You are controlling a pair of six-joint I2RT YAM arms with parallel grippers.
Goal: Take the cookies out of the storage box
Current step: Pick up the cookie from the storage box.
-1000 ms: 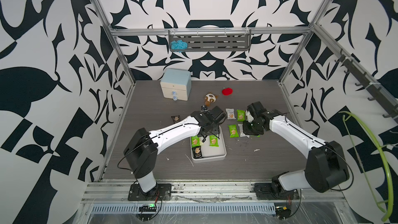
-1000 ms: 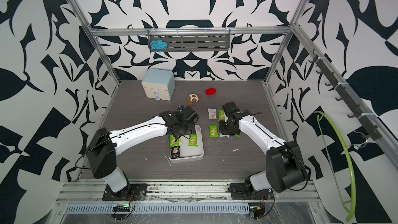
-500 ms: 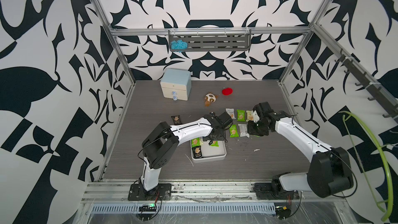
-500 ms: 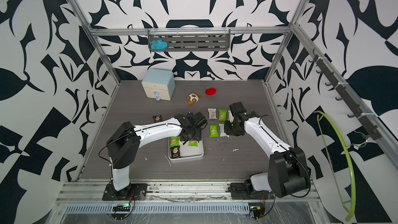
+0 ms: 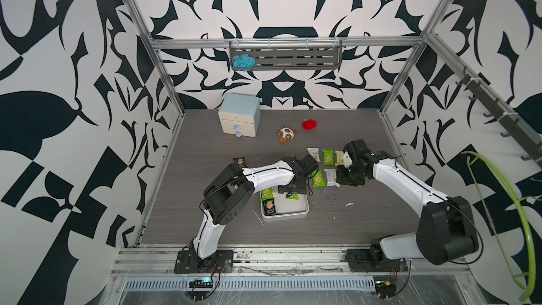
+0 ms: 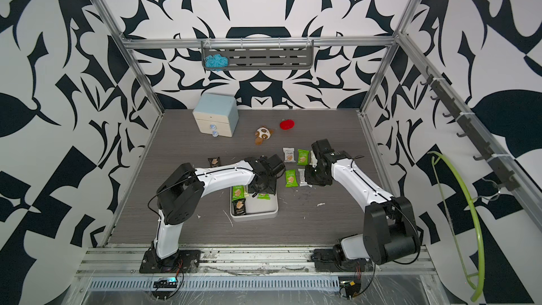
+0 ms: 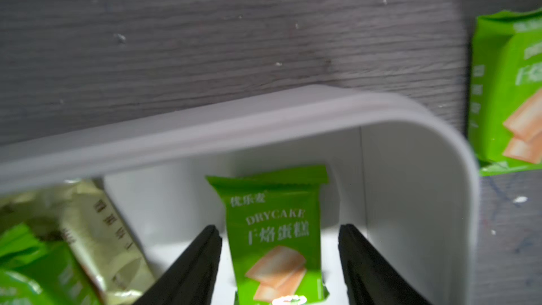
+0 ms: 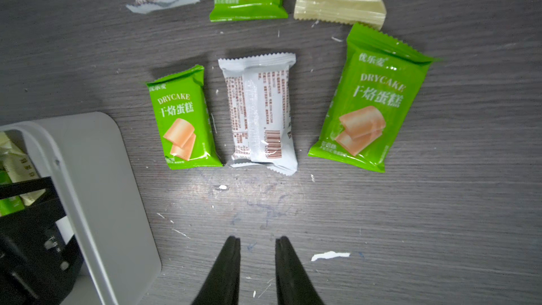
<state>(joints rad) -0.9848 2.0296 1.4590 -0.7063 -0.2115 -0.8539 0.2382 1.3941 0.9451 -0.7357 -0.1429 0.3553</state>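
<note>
A grey wood-grain counter carries a cream cabinet near the back wall, with a pale-blue top and 2 drawers, each with a blue knob. A brown-and-white plush toy lies apart from the cabinet, with a red soft object just beside the toy. A blue tangle sits in a grey slotted rack on the back rail. A green tube loops outside the right wall. White scraps dot the counter.

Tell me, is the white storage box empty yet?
Not empty. In both top views a green packet and a black packet lie in the storage box; the left wrist view shows a second green packet inside it.
</note>
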